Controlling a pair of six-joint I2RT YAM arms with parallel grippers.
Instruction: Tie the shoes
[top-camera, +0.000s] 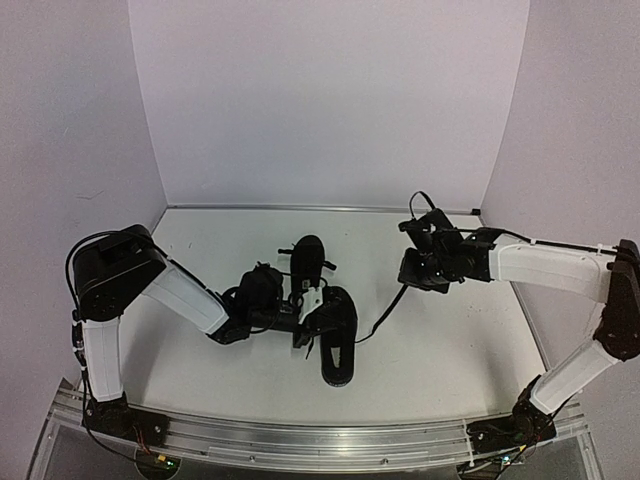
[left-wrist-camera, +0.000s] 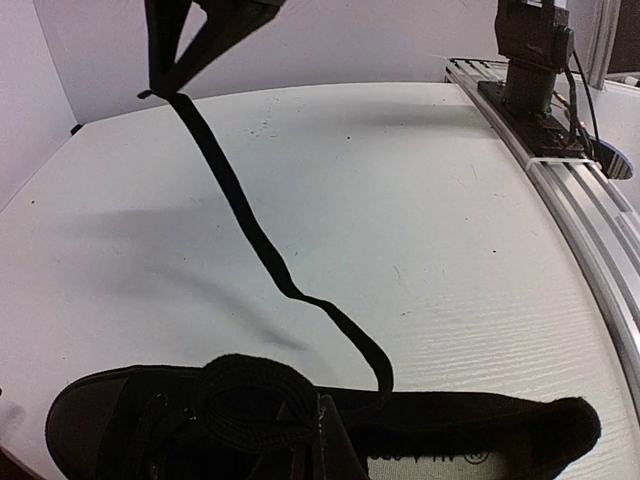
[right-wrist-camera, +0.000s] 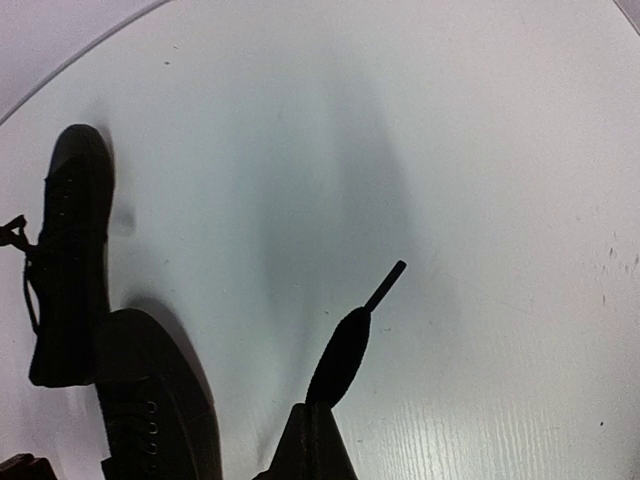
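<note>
The right tool (top-camera: 412, 275), clamped on the lace (left-wrist-camera: 243, 215), holds it slanting up and rightward from the near shoe (top-camera: 340, 340); the left tool (top-camera: 303, 318), closed, sits at that shoe.

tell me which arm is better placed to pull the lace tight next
Likely right. The right gripper is shut on the end of the lace, raised well away from the near shoe. The left gripper sits shut against that shoe, better suited to bracing it.
</note>
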